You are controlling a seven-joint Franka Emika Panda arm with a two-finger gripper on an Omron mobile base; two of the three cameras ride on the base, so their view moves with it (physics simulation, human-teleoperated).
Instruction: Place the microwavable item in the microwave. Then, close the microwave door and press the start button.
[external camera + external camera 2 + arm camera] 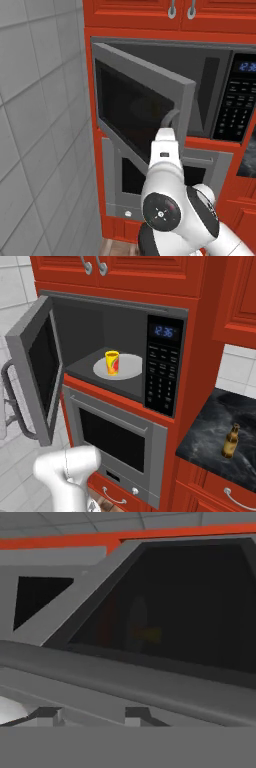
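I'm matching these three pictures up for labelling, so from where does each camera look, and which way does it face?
Left base view: behind the arm to its left, facing the microwave door swung half open; the white arm rises at lower right.
Right base view: behind the arm to its right, looking into the microwave at the yellow cup on the turntable plate; a white arm segment shows at lower left.
Hand view: on the hand, close against the door's handle and dark window; fingers at the bottom.
All three share the door.

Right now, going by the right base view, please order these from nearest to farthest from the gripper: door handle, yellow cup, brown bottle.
1. door handle, far left, at the gripper.
2. yellow cup, on the turntable inside the microwave.
3. brown bottle, on the right counter.
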